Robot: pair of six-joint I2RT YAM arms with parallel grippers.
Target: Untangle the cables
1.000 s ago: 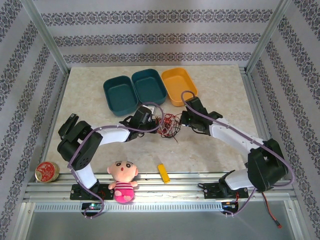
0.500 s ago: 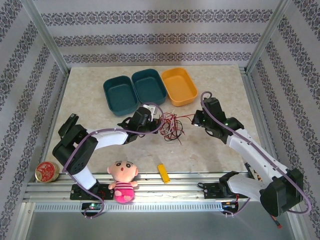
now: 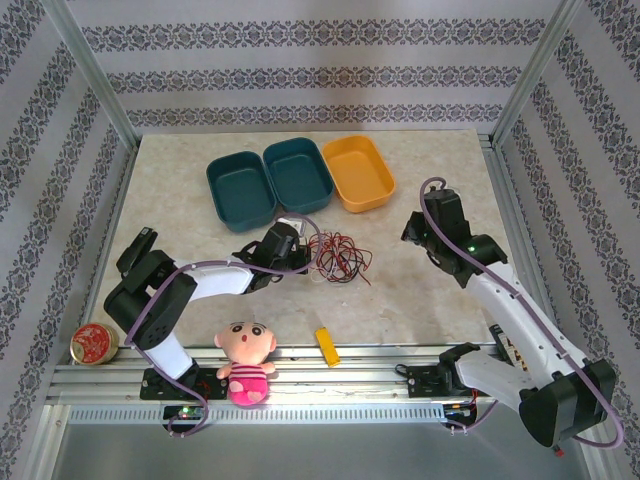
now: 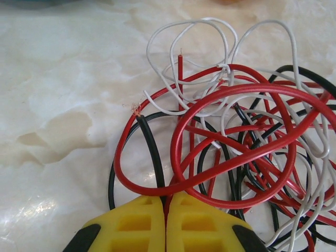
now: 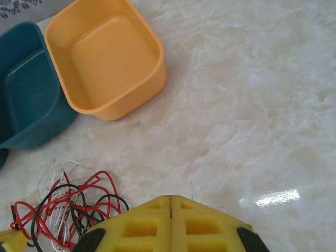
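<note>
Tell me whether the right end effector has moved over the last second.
Yes. The right end effector has swung right, away from the cables and out past the orange tray's right side.

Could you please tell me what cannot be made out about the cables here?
The cables, left wrist view: right and lower loops cut off by frame edges.
Black wire, lower end, left wrist view: hidden at the shut left end effector.
Number of separate wires, top view: strands too small and overlapping.
Right wrist view: the cables' lower part hidden behind the right end effector.
</note>
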